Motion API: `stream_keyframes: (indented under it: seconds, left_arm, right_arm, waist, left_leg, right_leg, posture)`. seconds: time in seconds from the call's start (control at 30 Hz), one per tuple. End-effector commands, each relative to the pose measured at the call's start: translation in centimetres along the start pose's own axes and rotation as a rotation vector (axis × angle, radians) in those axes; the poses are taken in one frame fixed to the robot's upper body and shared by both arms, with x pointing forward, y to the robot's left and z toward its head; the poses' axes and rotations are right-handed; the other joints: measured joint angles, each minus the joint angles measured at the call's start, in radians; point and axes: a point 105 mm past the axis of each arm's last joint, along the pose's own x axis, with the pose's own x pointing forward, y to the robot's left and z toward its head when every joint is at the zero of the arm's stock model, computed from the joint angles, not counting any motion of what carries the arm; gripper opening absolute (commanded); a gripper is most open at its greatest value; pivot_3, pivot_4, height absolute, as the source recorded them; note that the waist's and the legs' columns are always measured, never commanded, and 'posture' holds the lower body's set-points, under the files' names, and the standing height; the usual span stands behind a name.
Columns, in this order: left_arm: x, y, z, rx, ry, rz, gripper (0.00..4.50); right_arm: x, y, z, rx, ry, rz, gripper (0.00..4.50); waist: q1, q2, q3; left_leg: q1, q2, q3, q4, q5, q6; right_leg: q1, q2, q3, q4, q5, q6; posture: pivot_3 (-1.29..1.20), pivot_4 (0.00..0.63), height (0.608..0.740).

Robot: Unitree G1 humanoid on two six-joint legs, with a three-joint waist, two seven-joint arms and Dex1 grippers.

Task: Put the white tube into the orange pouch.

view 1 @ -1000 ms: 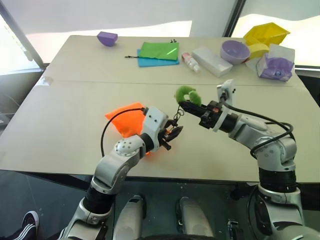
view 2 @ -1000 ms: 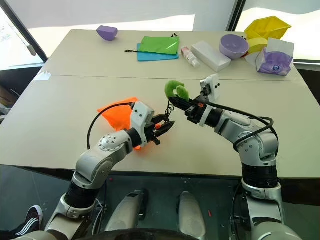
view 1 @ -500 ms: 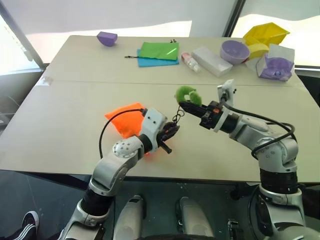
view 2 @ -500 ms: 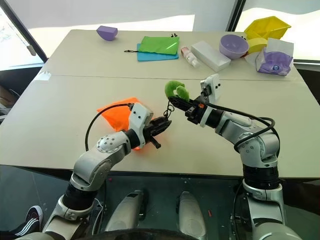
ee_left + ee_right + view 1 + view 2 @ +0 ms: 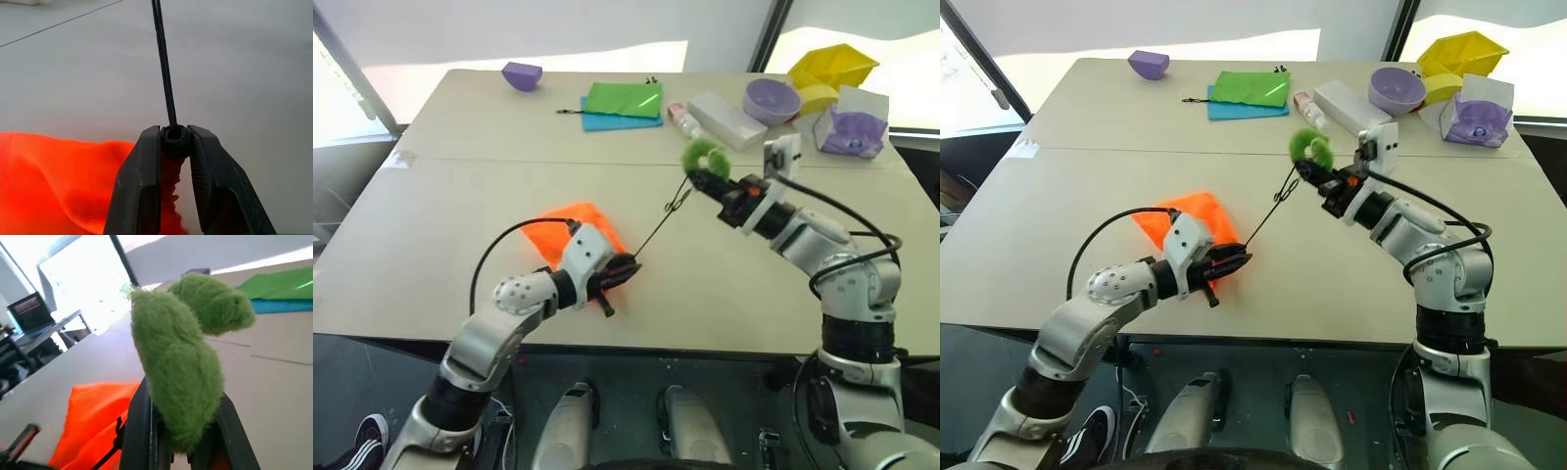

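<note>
Left pincer (image 5: 174, 147) pinching cord stopper at orange pouch's gathered mouth, where dark cord (image 5: 658, 227) emerges, near counter (image 5: 460, 196) front edge. Right pincer (image 5: 697, 179) gripping green pom-pom (image 5: 705, 157), drawing cord taut above counter middle. White tube visible among clutter lying along far edge.

My left gripper (image 5: 1237, 258) pinches the cord stopper at the orange pouch's (image 5: 1197, 221) mouth; my right gripper (image 5: 1309, 168) grips the green pom-pom (image 5: 1310, 148), the cord (image 5: 1269, 211) taut between them.
</note>
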Motion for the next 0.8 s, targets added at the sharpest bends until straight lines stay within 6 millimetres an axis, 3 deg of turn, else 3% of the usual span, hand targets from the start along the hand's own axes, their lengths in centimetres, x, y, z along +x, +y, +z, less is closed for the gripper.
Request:
stream_keyframes:
  seconds: [0.03, 0.2, 0.4, 0.5, 0.63, 0.73, 0.8]
  left_arm:
    - [-1.9, 0.2, 0.8, 0.034, 0.003, -0.027, 0.72]
    - [-4.0, 0.9, 0.5, 0.095, 0.067, -0.058, 0.72]
    - [-4.8, 0.6, -0.4, 0.120, 0.107, -0.106, 0.72]
    - [-4.1, 1.1, -0.3, 0.118, 0.082, -0.083, 0.72]
    - [-2.7, 1.9, 0.3, 0.044, 0.012, -0.049, 0.72]
    - [-2.1, 2.6, 1.4, 0.028, -0.061, -0.008, 1.65]
    - [-2.0, 3.5, 2.3, 0.031, -0.105, 0.044, 2.58]
  right_arm:
    - [-0.5, -1.9, 3.0, -0.037, -0.133, -0.092, 0.00]
    - [-0.3, -3.3, 3.4, -0.043, -0.161, -0.165, 0.00]
    - [-0.9, -5.6, 4.0, -0.049, -0.190, -0.284, 0.00]
    - [-0.7, -4.9, 2.8, -0.061, -0.149, -0.250, 0.00]
    - [-0.3, -2.1, -0.9, -0.068, -0.008, -0.083, 0.00]
    - [-0.7, -1.5, -2.2, 0.012, 0.030, -0.040, 1.03]
    - [-1.1, -1.1, -3.2, -0.007, 0.081, -0.018, 1.98]
  waist:
    - [0.001, 0.000, 0.000]
    - [0.000, 0.000, 0.000]
    - [-0.001, 0.000, 0.000]
    - [0.002, 0.000, 0.000]
    - [0.003, 0.000, 0.000]
    - [-0.001, 0.000, 0.000]
    - [-0.004, 0.000, 0.000]
  left_leg:
    - [0.000, 0.000, 0.000, 0.000, 0.000, 0.000]
    - [0.000, 0.000, 0.001, -0.001, 0.000, 0.000]
    - [0.000, 0.000, 0.001, -0.001, 0.000, 0.000]
    - [0.000, 0.000, 0.001, -0.001, 0.000, 0.000]
    - [0.000, 0.000, 0.000, 0.000, 0.000, 0.000]
    - [0.000, 0.000, 0.000, 0.000, 0.000, 0.000]
    - [0.000, 0.000, 0.000, 0.000, 0.000, 0.000]
  right_leg:
    - [0.000, 0.000, 0.000, 0.000, 0.000, 0.000]
    - [0.000, -0.001, 0.000, -0.001, 0.000, 0.000]
    - [0.000, -0.001, 0.000, 0.000, 0.000, 0.000]
    - [0.000, -0.001, 0.000, 0.000, 0.000, 0.000]
    - [0.000, -0.001, 0.000, -0.001, 0.000, 0.000]
    - [0.000, -0.001, 0.000, 0.000, 0.000, 0.000]
    - [0.000, 0.000, 0.000, 0.002, 0.000, 0.000]
  posture:
    - [0.00, 0.150, 0.740]
    - [0.00, 0.150, 0.740]
    - [0.00, 0.150, 0.740]
    - [0.00, 0.150, 0.740]
    - [0.00, 0.150, 0.740]
    - [0.00, 0.150, 0.740]
    - [0.00, 0.150, 0.740]
